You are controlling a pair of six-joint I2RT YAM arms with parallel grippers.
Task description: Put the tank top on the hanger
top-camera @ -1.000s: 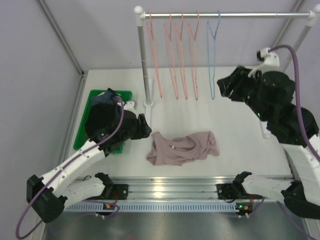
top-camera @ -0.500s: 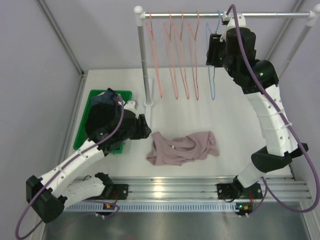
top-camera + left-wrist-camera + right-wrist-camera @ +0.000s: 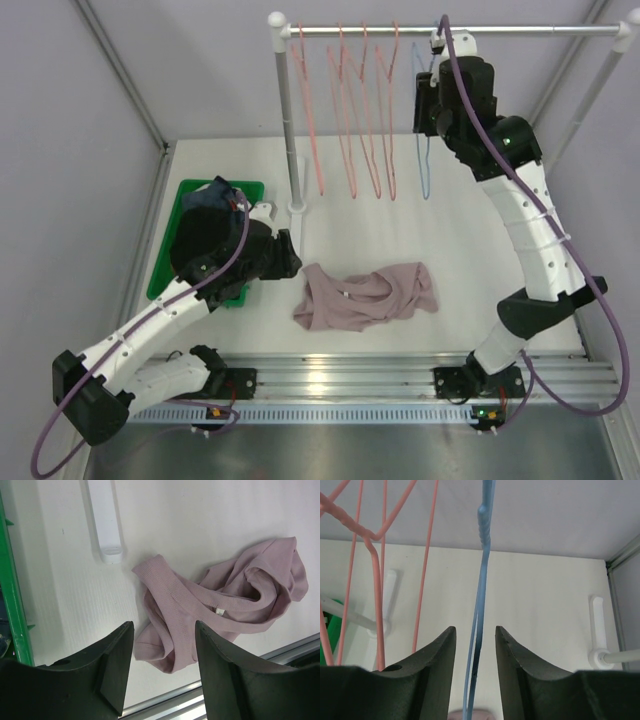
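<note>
The pink-mauve tank top (image 3: pixel 365 295) lies crumpled on the white table in front of the rack, and fills the middle of the left wrist view (image 3: pixel 220 595). My left gripper (image 3: pixel 288 254) hovers open over its left end (image 3: pixel 162 627), holding nothing. The light-blue wire hanger (image 3: pixel 424 150) hangs from the rail at the right of the row. My right gripper (image 3: pixel 426 98) is raised to it just under the hook. In the right wrist view the blue wire (image 3: pixel 482 580) runs between the two fingers (image 3: pixel 475 630), with a gap on each side.
Several pink wire hangers (image 3: pixel 350 110) hang left of the blue one on the silver rail (image 3: pixel 520 30). The rack's left post (image 3: pixel 285 120) stands on a white foot (image 3: pixel 105 520). A green bin (image 3: pixel 165 262) with dark clothes (image 3: pixel 215 195) sits at the left.
My right arm swung from the right side up to the rail and brought its jaws round the blue hanger, narrowing them. The left arm and the tank top stayed put.
</note>
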